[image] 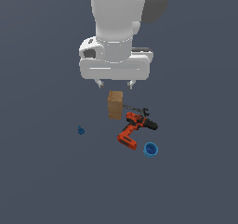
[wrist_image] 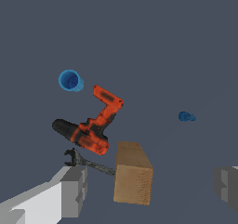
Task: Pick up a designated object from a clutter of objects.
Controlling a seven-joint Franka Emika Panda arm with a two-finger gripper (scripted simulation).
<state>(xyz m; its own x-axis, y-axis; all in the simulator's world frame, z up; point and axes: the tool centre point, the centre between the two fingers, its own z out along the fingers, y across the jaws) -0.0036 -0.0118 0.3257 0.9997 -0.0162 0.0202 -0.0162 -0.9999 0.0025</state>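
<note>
The designated object, a tan-brown wooden block (image: 115, 104) (wrist_image: 133, 173), stands upright on the dark floor amid the clutter of objects. My gripper (image: 115, 84) (wrist_image: 151, 186) hangs open just above it, fingers spread wider than the block and not touching it. In the wrist view the block sits between the two grey fingertips (wrist_image: 74, 190), nearer one of them. An orange-and-black power drill (image: 135, 129) (wrist_image: 93, 125) lies close beside the block. A thin dark wrench lies beside the drill, touching the block's base.
A small blue cup (image: 150, 149) (wrist_image: 70, 81) lies beyond the drill's handle. A tiny blue piece (image: 81, 130) (wrist_image: 186, 117) sits alone toward the exterior view's left of the block. The floor is a flat dark grey surface.
</note>
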